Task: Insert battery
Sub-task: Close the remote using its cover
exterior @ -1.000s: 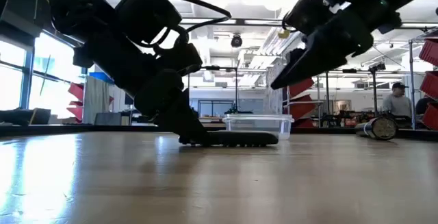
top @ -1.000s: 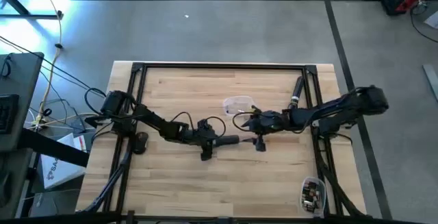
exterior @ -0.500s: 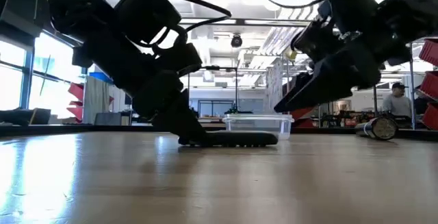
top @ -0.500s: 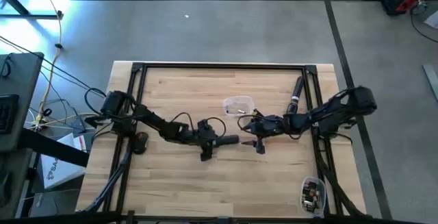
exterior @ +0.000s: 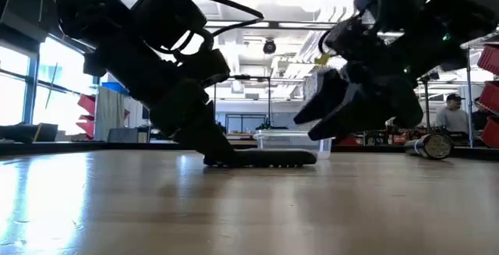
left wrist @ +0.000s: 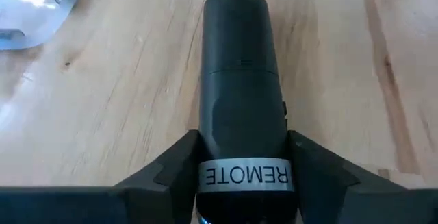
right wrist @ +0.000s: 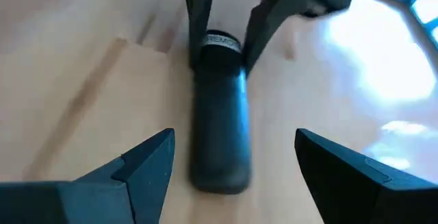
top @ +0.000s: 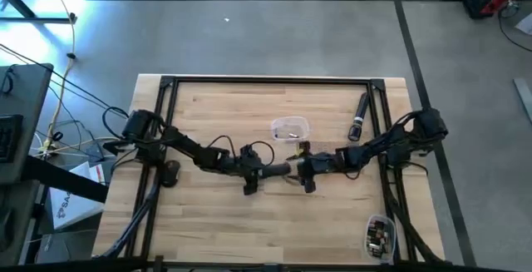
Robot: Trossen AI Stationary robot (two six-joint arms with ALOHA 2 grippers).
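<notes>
Since a second earlier, the right arm had been swung in across the tabletop, so that its claw was brought from beside the clear container to the free end of the remote. That claw was seen spread wide and empty, its fingers set either side of the dark body without touching it. The left claw was clamped on the labelled end, pinning the remote flat near the middle.

No battery could be found in either claw. If the right claw were pushed on, the remote might be knocked askew or slid out of the left grip, since only one end was held.

The tabletop was of pale wood, framed in black rails. A dark cylinder lay far right and a small box of parts near the front corner. Beyond, grey floor and a workshop with red bins were seen, and a person.
</notes>
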